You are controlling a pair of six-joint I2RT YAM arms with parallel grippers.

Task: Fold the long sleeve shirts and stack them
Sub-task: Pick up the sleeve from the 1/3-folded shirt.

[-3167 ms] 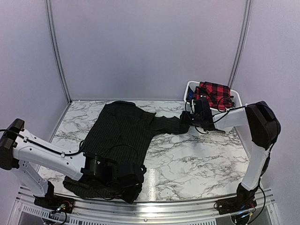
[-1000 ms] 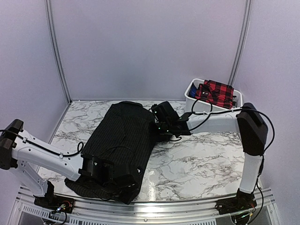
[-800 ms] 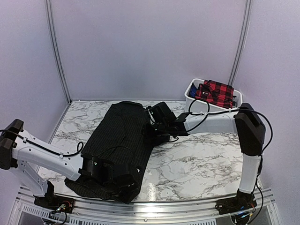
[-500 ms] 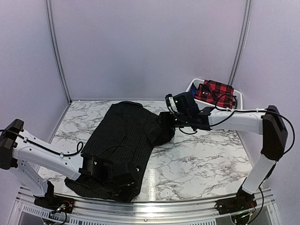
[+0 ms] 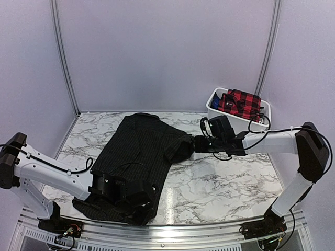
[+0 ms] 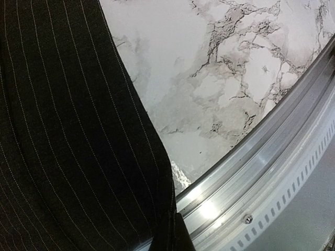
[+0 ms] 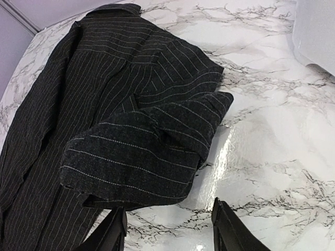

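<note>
A black pinstriped long sleeve shirt [image 5: 137,151] lies lengthwise on the marble table, collar at the far end. Its right sleeve [image 7: 149,149] is folded back over the body in a rumpled bundle. My right gripper [image 7: 170,231] stands open just right of that bundle, over bare marble and holding nothing; from above it [image 5: 198,145] sits beside the sleeve's edge. My left gripper [image 5: 146,197] is at the shirt's near hem, shut on the cloth [image 6: 78,157], which covers its fingertips. A red-and-black plaid shirt [image 5: 241,102] lies in the bin.
A white bin [image 5: 214,112] stands at the back right corner; its wall [image 7: 314,31] shows in the right wrist view. The table's aluminium front rail [image 6: 261,172] runs right beside the left gripper. Purple walls enclose the table on three sides.
The right gripper carried the sleeve left onto the shirt's body, opened, let it go and drew back to the right. The left arm has stayed put on the hem.
</note>
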